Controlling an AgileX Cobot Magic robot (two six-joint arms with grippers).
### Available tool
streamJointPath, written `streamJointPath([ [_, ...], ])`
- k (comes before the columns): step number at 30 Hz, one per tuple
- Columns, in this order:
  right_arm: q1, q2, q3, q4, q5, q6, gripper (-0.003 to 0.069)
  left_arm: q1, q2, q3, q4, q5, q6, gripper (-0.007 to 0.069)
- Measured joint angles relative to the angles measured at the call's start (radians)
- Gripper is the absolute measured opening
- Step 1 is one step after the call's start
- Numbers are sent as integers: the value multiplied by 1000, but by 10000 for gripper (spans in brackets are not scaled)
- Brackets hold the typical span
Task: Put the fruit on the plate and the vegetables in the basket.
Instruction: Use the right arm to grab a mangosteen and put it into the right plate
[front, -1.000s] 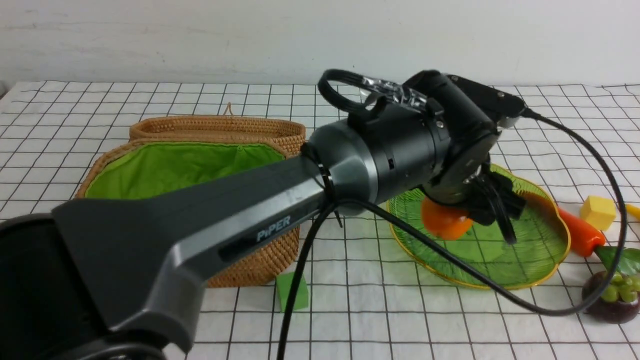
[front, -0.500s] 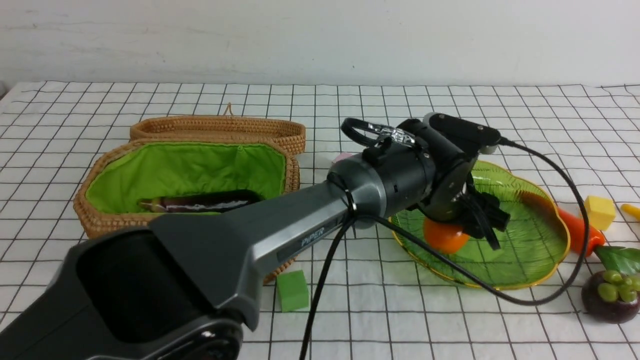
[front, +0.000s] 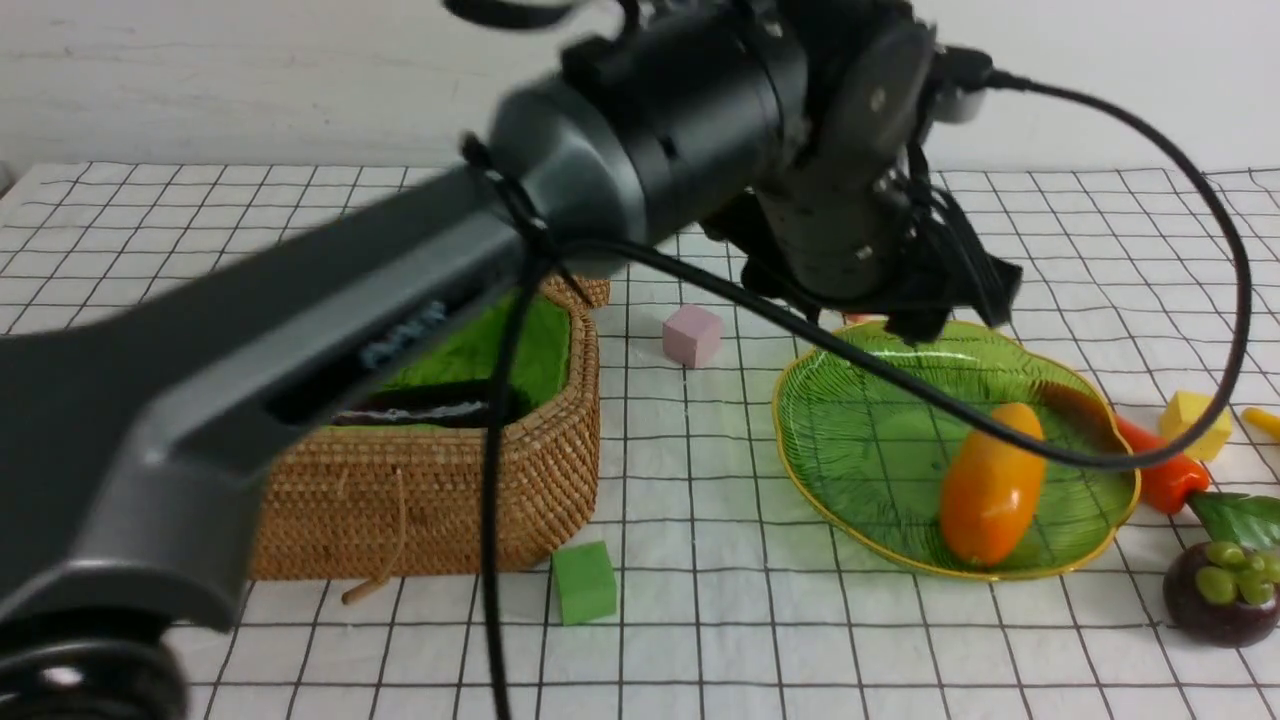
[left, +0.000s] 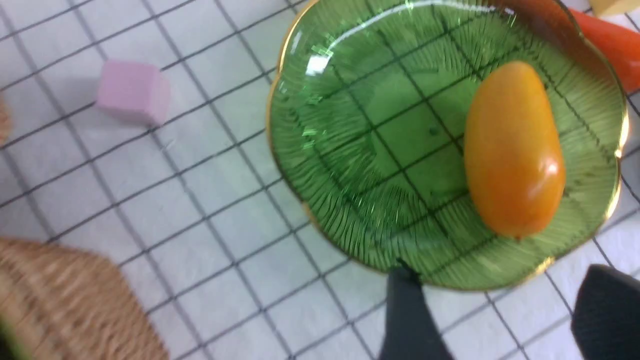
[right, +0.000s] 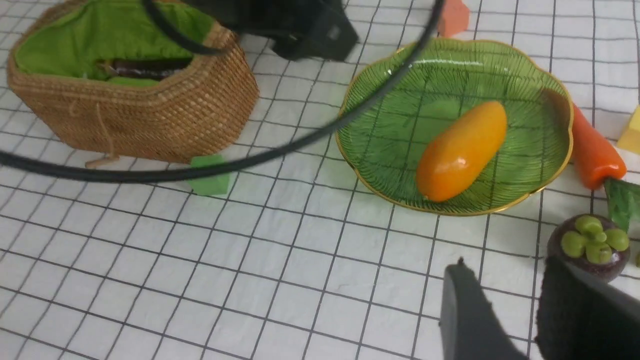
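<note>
Nearest, the right tool (right: 506, 280) is hanging over the table (front: 760, 640) with its fingers parted and gripping nothing. The mangosteen (front: 1222, 592) is sitting close by, at about 4 o'clock from the plate (front: 850, 440). A green cube (front: 585, 583) is resting at 7 o'clock from the plate, just off the near corner of the basket (front: 430, 500). The mango (front: 990, 495) is lying on the plate, toward its 4 o'clock side. The carrot (front: 1160, 470) is lying at 3 o'clock, just beside the rim, its leaves pointing toward the mangosteen. The basket is standing at 9 o'clock, apart from the plate, and the eggplant (front: 420, 412) is lying inside it on the green lining. Farther off, a pink cube (front: 692, 335) is sitting at 11 o'clock. The left tool (left: 500, 300) is hanging raised above the plate, released, its fingers spread with nothing between them
</note>
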Motion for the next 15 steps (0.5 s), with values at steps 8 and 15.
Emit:
streamJointPath([
  [8,0,232,0,-94,-15,3,238,1,-303,0,2,128,2,-13],
  [15,-69,493,0,-133,-41,3,238,1,-586,347,-88,128,104,-13],
])
